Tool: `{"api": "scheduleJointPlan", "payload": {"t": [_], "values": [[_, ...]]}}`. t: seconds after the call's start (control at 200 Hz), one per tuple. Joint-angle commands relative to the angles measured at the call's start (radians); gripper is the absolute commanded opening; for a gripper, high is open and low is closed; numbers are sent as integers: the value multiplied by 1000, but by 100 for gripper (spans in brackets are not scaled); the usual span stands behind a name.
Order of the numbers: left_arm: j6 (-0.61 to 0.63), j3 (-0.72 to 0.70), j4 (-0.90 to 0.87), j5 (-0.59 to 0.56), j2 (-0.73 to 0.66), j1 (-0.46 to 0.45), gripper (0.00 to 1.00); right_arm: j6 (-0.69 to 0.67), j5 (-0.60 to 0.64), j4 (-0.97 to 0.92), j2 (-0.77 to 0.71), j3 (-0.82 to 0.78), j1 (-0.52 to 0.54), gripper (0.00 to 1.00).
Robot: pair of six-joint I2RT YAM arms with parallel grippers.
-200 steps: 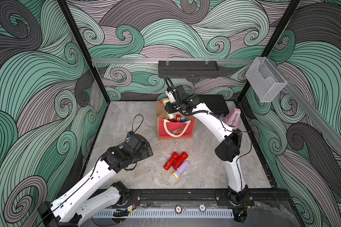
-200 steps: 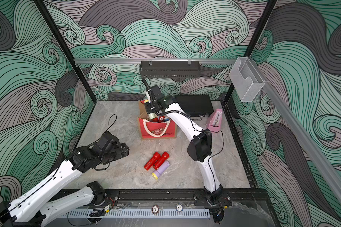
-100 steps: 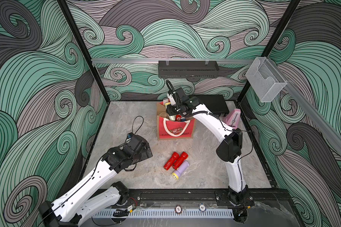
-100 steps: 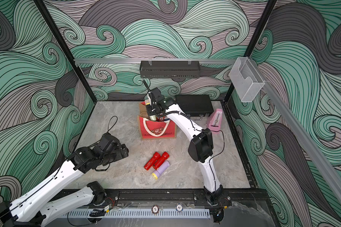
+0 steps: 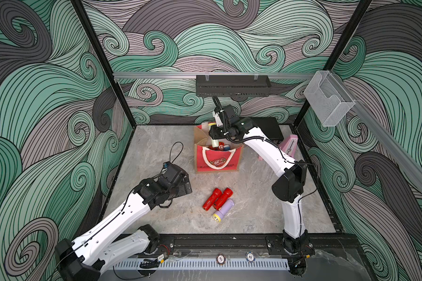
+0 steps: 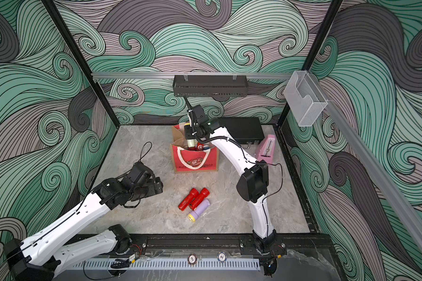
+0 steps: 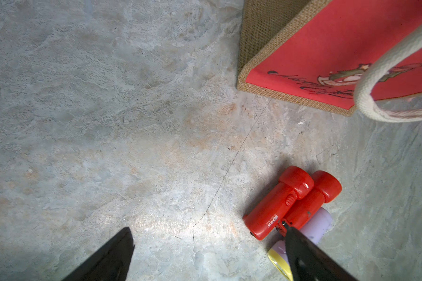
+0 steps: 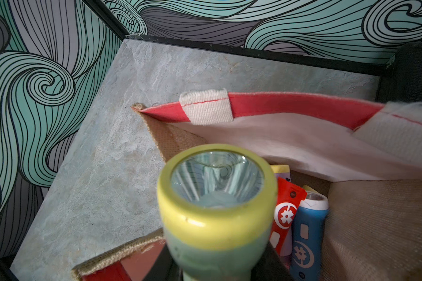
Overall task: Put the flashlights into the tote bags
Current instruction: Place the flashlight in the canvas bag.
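A pale green plastic flashlight (image 8: 217,219) with a yellow rim round its clear lens hangs over the open mouth of the boxy jute tote bag (image 5: 217,161). The bag has a red front, tan sides and white rope handles, and stands upright on the grey marbled surface (image 5: 156,146) near the back wall. The right pincer (image 5: 214,134) is clenched across this flashlight's barrel, with the lens end pointing up. Inside the bag lie a red flashlight (image 8: 286,214) and a blue flashlight (image 8: 307,233), each with a cog-like emblem. On the surface in front of the bag, two red flashlights (image 5: 211,199) lie side by side and touching, with a lilac yellow-rimmed flashlight (image 5: 223,211) against them. The left pincer (image 7: 208,231) is spread wide and holds nothing, hovering near those three. The bag's front carries a cartoon figure and black cursive script that I cannot read. One of the red flashlights on the surface has small white print, also illegible.
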Motion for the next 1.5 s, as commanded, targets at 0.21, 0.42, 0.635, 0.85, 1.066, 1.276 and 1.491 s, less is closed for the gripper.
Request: {"api": "scheduleJointPlan", "payload": {"t": [0.21,0.42,0.635,0.85,1.066,1.276,1.491], "values": [[74,40,10,-2,35,-7,99,90,-30,55,90,-58,-49,0],[71,34,12,-1,34,-6,99,116,-33,54,151,-59,-51,0],[57,12,36,-8,21,-7,99,114,-19,43,199,-38,-52,5],[57,-6,38,-25,-4,-7,99,103,13,17,202,-4,-49,31],[64,-49,49,-44,-69,-7,98,91,44,5,141,3,-32,69],[119,-69,58,-30,-86,-6,98,130,77,-20,52,20,-10,81],[192,-90,133,60,-59,-7,99,160,158,-91,-40,54,20,85]]}}
